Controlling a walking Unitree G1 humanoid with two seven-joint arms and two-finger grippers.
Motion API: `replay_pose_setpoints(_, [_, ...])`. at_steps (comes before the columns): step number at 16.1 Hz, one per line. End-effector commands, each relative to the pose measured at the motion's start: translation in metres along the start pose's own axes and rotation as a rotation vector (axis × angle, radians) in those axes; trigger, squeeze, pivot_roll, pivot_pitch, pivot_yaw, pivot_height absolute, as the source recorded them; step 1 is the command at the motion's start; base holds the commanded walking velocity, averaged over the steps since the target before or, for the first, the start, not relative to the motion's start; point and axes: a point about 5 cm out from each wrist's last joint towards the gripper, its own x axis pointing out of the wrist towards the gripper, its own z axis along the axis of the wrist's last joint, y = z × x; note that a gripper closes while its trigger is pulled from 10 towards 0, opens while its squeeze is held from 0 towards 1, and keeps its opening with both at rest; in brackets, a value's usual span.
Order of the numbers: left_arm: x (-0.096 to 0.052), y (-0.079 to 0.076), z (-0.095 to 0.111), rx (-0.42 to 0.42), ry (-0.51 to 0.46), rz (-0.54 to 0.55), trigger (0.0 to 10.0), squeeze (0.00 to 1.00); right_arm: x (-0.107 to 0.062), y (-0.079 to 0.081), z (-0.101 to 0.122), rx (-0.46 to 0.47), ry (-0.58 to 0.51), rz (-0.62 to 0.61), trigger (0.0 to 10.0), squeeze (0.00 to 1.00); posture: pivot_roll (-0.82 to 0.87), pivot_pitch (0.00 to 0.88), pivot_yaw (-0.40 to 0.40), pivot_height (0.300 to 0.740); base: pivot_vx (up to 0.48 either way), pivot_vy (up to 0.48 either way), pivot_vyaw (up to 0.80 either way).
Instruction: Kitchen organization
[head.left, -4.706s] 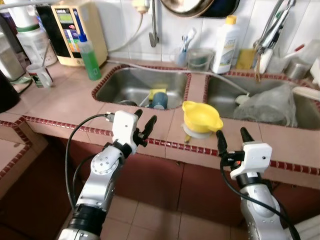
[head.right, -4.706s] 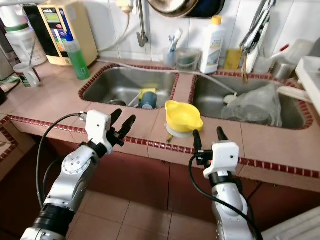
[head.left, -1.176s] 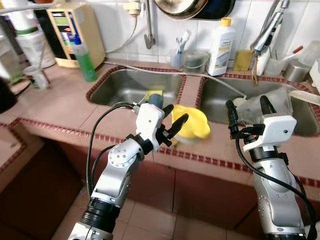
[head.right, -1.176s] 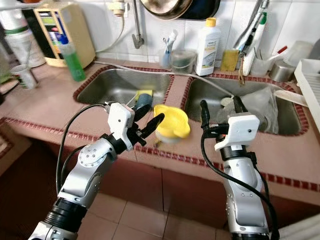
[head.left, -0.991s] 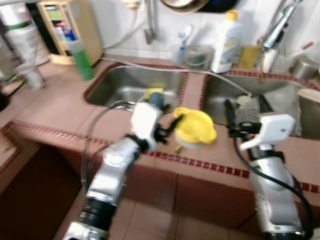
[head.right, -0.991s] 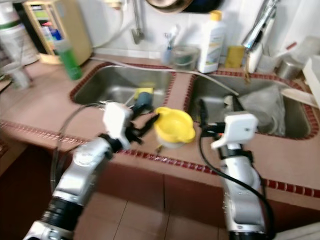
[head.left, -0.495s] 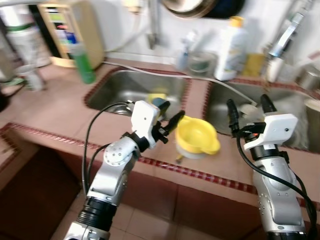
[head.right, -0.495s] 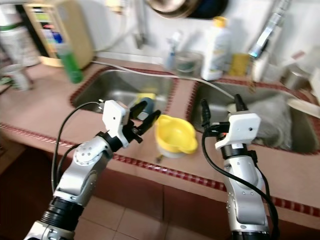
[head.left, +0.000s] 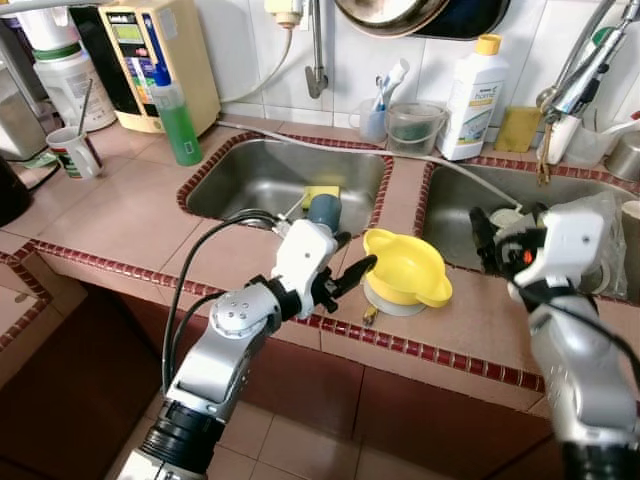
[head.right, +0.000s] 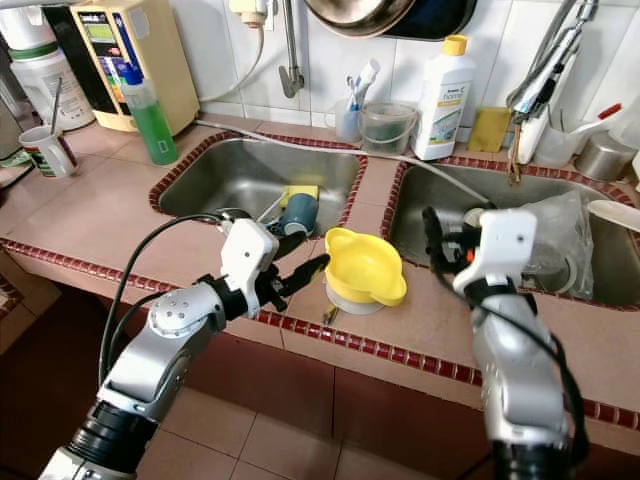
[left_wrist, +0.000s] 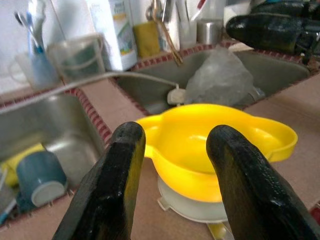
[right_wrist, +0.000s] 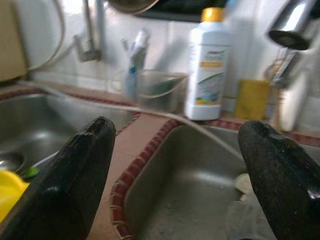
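A pink tiled counter (head.left: 120, 215) with a dark red border is stretching across the scene, holding two steel basins: the left sink (head.left: 270, 180), where a blue cup (head.left: 322, 210) and a yellow sponge (head.left: 322, 192) are lying, and the right sink (head.left: 480, 205), where a crumpled clear plastic bag (head.right: 555, 245) is sitting. On the strip of counter between the basins, near the front edge, a yellow funnel-like bowl (head.left: 405, 268) is resting on a white base (head.left: 392, 303). The left gripper (head.left: 345, 268) is hovering just beside the bowl's left side, its two black fingers (left_wrist: 117, 175) spread apart and grasping nothing. The right gripper (head.right: 445, 238) is hanging over the near edge of the right sink, its fingers (right_wrist: 75, 170) held wide and empty. Along the back wall, a white bottle (head.left: 472, 72), a green bottle (head.left: 178, 118) and a clear container (head.left: 412, 125) are standing.
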Motion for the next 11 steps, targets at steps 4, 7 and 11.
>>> replay_pose_setpoints(4, [-0.002,-0.002,0.019,-0.024,-0.023,-0.007,10.0,0.00,0.009,0.003,0.006,0.010,0.065,0.176,10.0,0.00,-0.10,0.067,0.034,0.740,0.000,0.000,0.00])
replay_pose_setpoints(7, [-0.005,-0.007,0.023,-0.054,-0.024,-0.008,10.0,0.00,0.006,0.011,0.000,0.002,0.160,0.350,10.0,0.00,-0.09,0.068,0.012,0.740,0.000,0.000,0.00])
replay_pose_setpoints(11, [-0.007,-0.013,0.028,-0.059,-0.037,-0.019,10.0,0.00,0.003,0.006,-0.017,0.076,0.260,0.413,10.0,0.00,-0.09,0.065,-0.010,0.740,0.000,0.000,0.00])
